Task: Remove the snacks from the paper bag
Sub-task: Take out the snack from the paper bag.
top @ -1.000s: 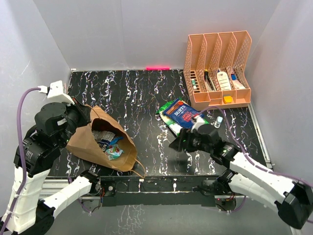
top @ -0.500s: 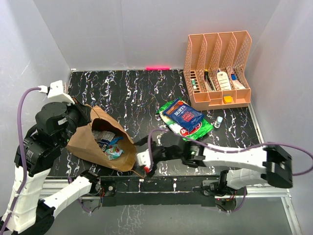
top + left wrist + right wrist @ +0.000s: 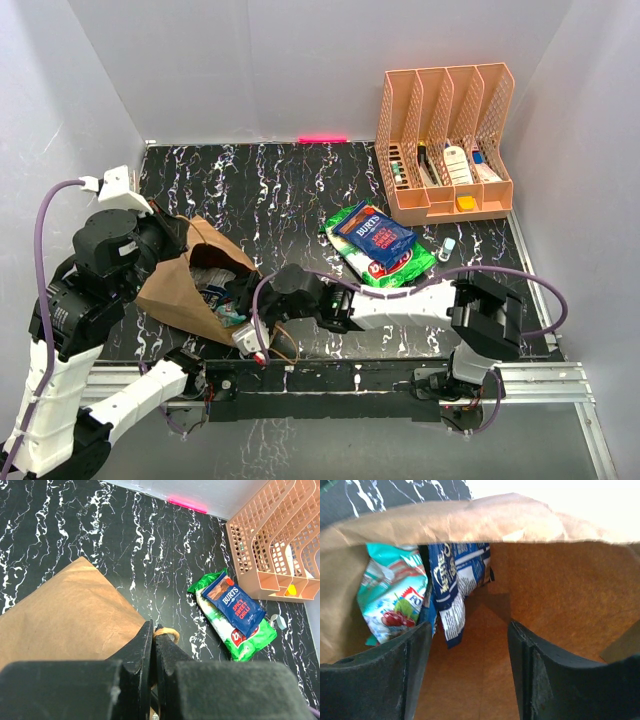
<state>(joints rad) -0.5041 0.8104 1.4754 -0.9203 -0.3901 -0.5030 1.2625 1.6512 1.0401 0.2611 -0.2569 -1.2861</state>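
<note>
The brown paper bag (image 3: 172, 292) lies on its side at the left, mouth facing right. My left gripper (image 3: 153, 630) is shut on the bag's twisted paper handle (image 3: 169, 631) and holds the top edge up. My right gripper (image 3: 467, 625) is open and empty, reaching into the bag's mouth (image 3: 240, 300). Inside the bag (image 3: 560, 590), a teal-green packet (image 3: 390, 600) and a dark blue packet (image 3: 452, 587) lie just ahead and left of my right gripper's left finger. On the table, a dark blue packet (image 3: 372, 233) lies on a large green packet (image 3: 392, 265).
The orange file rack (image 3: 445, 140) with small bottles and tubes stands at the back right. A small bottle (image 3: 447, 247) lies on the table beside the green packet. A pink strip (image 3: 322, 139) marks the back edge. White walls close the table in.
My right arm has swung left from beside the packets on the table, and its open gripper now reaches into the bag's mouth. The left arm and bag have stayed put.
</note>
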